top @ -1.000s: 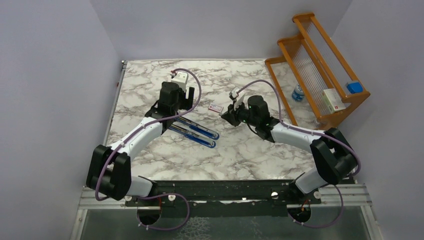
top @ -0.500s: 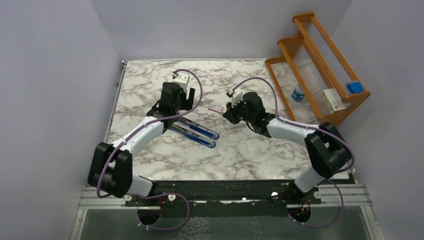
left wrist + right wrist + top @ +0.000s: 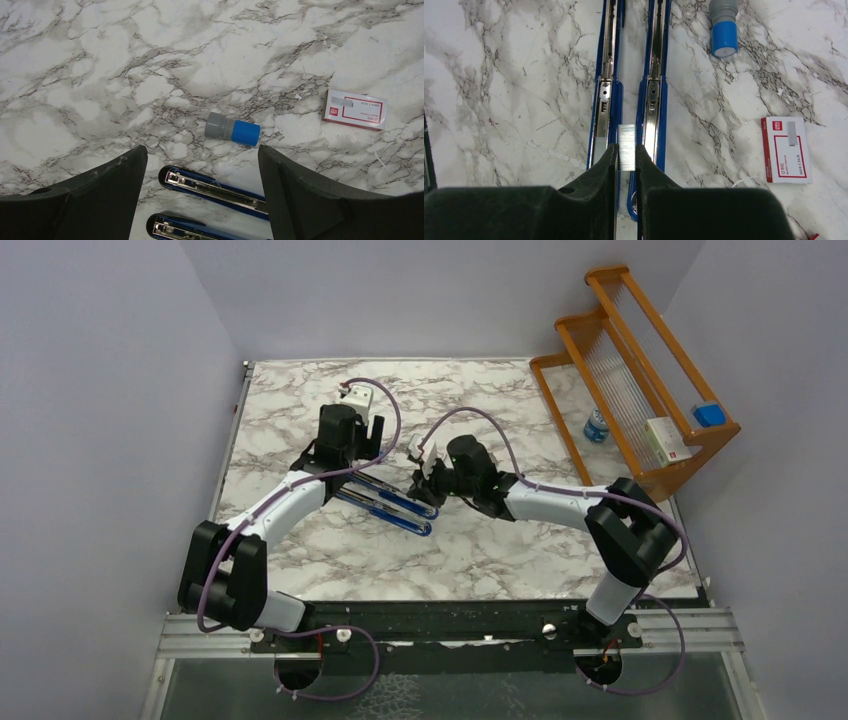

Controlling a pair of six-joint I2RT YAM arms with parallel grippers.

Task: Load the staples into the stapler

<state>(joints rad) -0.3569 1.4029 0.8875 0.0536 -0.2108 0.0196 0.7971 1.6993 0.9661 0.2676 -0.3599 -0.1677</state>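
Note:
Two blue staplers lie opened flat on the marble table, side by side (image 3: 654, 85) (image 3: 215, 187). My right gripper (image 3: 626, 149) is shut on a short silvery strip of staples (image 3: 627, 142), held just above the gap between the two staplers at their near end. In the top view it (image 3: 427, 483) is at the staplers' right end. The white staples box (image 3: 787, 150) with its red label lies flat to the right. My left gripper (image 3: 202, 165) is open and empty, its fingers astride the staplers' other end.
A small grey cylinder with a blue cap (image 3: 232, 129) lies on the table beyond the staplers. A wooden rack (image 3: 640, 370) stands at the back right with a white box (image 3: 667, 440) and a blue item (image 3: 709, 414) on it. A small bottle (image 3: 596, 426) stands beside it.
My right gripper has moved left from beside the staples box to over the staplers' right end, the staple strip held in it. The left arm has barely moved.

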